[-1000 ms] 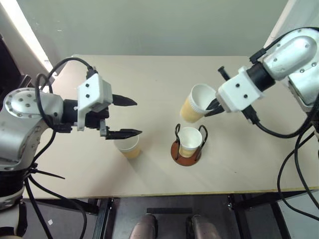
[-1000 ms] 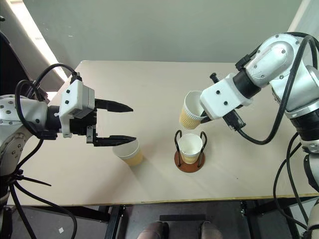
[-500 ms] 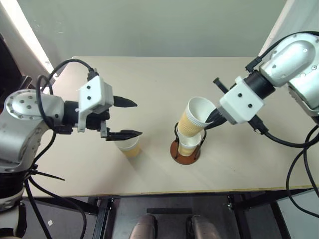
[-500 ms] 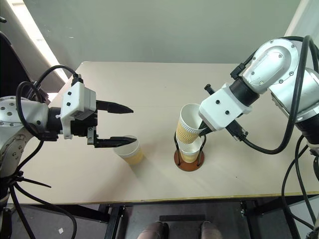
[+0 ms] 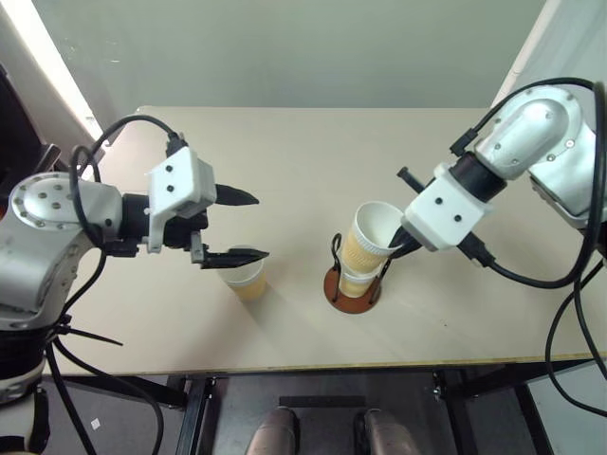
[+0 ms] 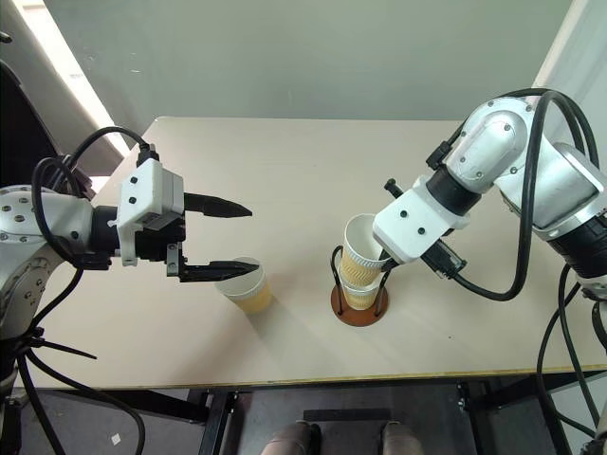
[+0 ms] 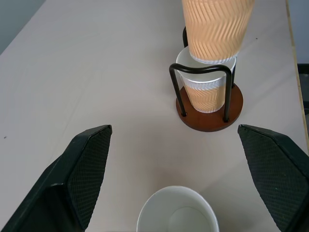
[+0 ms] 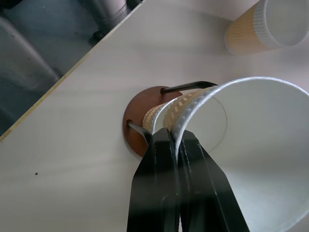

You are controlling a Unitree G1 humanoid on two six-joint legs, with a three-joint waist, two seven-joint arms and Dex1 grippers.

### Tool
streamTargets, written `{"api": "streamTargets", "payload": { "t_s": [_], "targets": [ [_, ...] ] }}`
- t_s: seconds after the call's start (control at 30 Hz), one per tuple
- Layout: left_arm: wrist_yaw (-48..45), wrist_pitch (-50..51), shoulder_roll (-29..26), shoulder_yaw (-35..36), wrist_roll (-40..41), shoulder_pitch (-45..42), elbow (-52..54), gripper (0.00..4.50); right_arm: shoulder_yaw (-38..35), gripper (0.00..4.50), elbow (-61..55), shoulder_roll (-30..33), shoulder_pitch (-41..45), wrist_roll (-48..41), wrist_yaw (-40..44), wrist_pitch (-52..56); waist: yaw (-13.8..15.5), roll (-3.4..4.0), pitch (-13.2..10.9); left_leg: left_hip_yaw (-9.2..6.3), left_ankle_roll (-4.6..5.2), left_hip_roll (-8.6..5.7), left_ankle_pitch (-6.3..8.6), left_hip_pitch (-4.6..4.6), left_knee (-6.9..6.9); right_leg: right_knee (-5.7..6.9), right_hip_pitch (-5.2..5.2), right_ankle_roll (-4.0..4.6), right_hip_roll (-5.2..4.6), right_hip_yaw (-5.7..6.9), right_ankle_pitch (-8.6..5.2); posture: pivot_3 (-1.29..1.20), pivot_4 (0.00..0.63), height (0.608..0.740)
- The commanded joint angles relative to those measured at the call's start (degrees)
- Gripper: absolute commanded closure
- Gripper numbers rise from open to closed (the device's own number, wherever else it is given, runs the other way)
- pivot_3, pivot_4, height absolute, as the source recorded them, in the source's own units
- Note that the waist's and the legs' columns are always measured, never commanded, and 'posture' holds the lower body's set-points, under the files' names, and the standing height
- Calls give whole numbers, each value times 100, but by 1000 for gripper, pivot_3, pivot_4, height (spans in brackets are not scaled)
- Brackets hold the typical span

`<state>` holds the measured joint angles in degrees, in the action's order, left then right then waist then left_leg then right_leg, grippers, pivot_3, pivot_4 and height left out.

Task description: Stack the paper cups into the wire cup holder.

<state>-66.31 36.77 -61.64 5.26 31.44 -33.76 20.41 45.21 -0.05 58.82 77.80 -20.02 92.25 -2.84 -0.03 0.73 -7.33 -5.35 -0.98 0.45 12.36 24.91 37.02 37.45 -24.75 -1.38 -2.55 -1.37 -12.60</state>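
The right gripper point(image 6: 383, 257) is pinching its jaws tight on the rim wall of a paper cup point(image 6: 361, 248), one finger inside and one outside, tilting it over the cup already sitting point(image 7: 206, 93) in the wire cup holder point(image 6: 359, 305). The left gripper point(image 5: 239, 225) is hanging wide open and empty above the third cup point(image 5: 243, 276) on the table point(image 5: 285, 152). These cups are looking light, thin-walled and easily crushed, so a gentle rim pinch is probably suiting them best. How far the held cup's bottom is entering the seated one is staying hard to judge.
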Motion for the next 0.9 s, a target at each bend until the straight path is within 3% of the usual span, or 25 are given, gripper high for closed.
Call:
{"api": "streamTargets", "payload": {
  "t_s": [0.03, 0.4, 0.5, 0.73, 0.87, 0.9],
  "targets": [
    [68, 19, -11, 173, 102, -7, 197, 0, 75, 4480, 120, 5, 196, 57, 25, -192, 0, 0, 0, 0, 0, 0, 0, 0, 0, 0, 0, 0, 0, 0, 0, 0, 150, 740],
    [226, 150, -50, 318, 365, 142, 437, 0, 381, 4480, 647, -242, 438, 313, 25, -703, 3, 0, 0, 0, 0, 1, 0, 0, -1, 12, -4, 9, 0, 1, -5, 0, 150, 740],
    [246, 143, -63, 312, 359, 154, 437, 0, 406, 3924, 668, -245, 463, 310, 25, -748, 2, 0, 0, 0, 0, 1, 1, 0, 0, 13, -4, 12, 0, 1, -7, 0, 150, 740],
    [94, 1, -119, 211, 265, 37, 263, 0, 307, 1548, 668, -270, 513, 233, 25, -640, 2, 0, 0, 0, -1, 1, 1, -1, -1, 21, -6, 17, 0, 1, -10, 0, 150, 740],
    [-316, -329, -258, -46, 4, -309, -170, 0, -286, 151, 672, -367, 325, 56, 25, -23, 3, -1, 0, 0, -2, 1, 0, 0, 0, 25, -8, 18, 0, 1, -11, 0, 150, 740],
    [-477, -469, -304, -160, -120, -465, -360, 0, -596, 68, 670, -435, 177, -59, -93, 265, 5, -2, 0, 0, -2, 1, 0, 0, 0, 25, -10, 18, 0, 0, -11, 0, 150, 740]
  ]
}}
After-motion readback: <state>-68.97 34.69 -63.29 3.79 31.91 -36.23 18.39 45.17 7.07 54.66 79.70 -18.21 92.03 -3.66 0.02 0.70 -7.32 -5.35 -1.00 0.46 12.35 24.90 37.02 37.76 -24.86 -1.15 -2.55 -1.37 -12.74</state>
